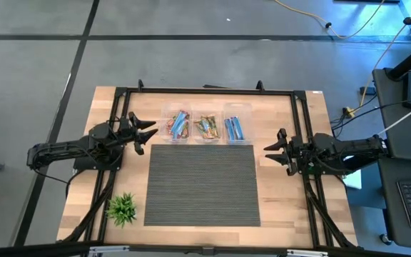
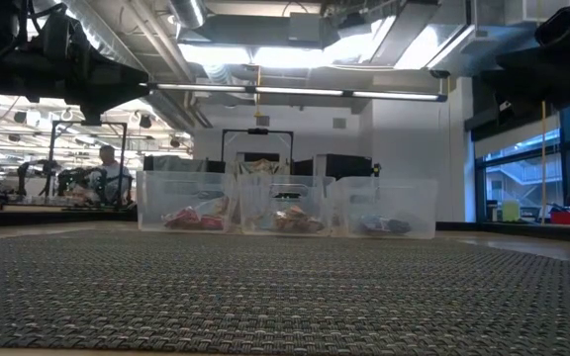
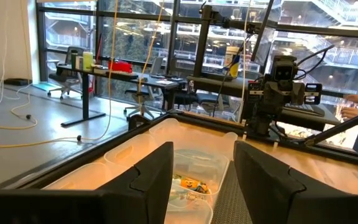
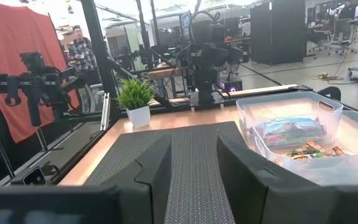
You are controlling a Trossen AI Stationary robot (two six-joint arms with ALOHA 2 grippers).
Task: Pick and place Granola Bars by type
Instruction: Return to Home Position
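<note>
Three clear plastic bins stand in a row at the mat's far edge. The left bin [image 1: 178, 126] holds red-and-multicoloured granola bars, the middle bin [image 1: 205, 127] tan-gold ones, the right bin [image 1: 235, 128] blue ones; the low view shows them as left [image 2: 188, 203], middle [image 2: 287, 206] and right [image 2: 384, 208]. My left gripper [image 1: 147, 133] hovers open just left of the bins, above the table, its fingers [image 3: 154, 177] framing the bins. My right gripper [image 1: 268, 153] hovers open at the mat's right edge, empty, with the blue bars [image 4: 289, 130] off to one side.
A dark woven mat [image 1: 202, 184] covers the table's middle. A small green plant [image 1: 122, 208] in a white pot stands near the near-left corner, also seen as a plant [image 4: 135, 99] in the right wrist view. A black frame rail [image 1: 205, 91] borders the table. People show in the room behind.
</note>
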